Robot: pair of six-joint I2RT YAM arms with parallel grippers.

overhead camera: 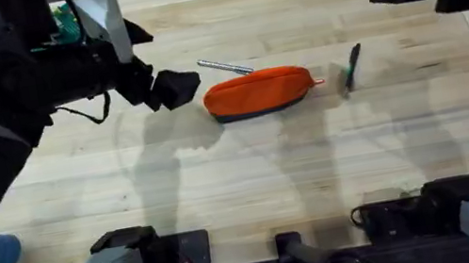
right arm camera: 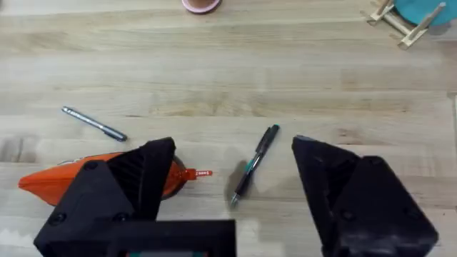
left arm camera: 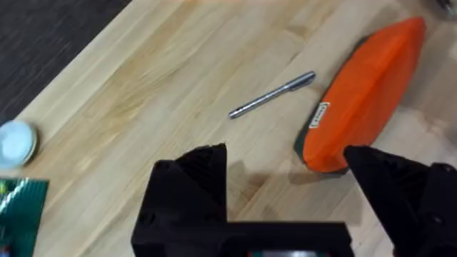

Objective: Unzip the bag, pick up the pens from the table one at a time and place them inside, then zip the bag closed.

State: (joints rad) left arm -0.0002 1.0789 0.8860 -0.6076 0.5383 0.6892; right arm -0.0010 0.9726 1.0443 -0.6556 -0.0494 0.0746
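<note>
The orange pencil pouch (overhead camera: 259, 92) lies zipped near the middle of the counter (overhead camera: 253, 186), its red zipper pull (right arm camera: 198, 173) pointing toward the right edge. The silver pen (overhead camera: 224, 66) rests just behind the pouch, toward the far edge; the dark pen (overhead camera: 352, 67) lies just off its right end. The left gripper (left arm camera: 285, 171) hovers wide open beside the pouch's left end, holding nothing. The right gripper (right arm camera: 232, 171) hangs open and empty near the far right corner of the counter.

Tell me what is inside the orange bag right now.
Its inside is covered: the bag lies closed on the table. Both pens are outside it, the silver pen behind it and the dark pen beside its pull-tab end.
</note>
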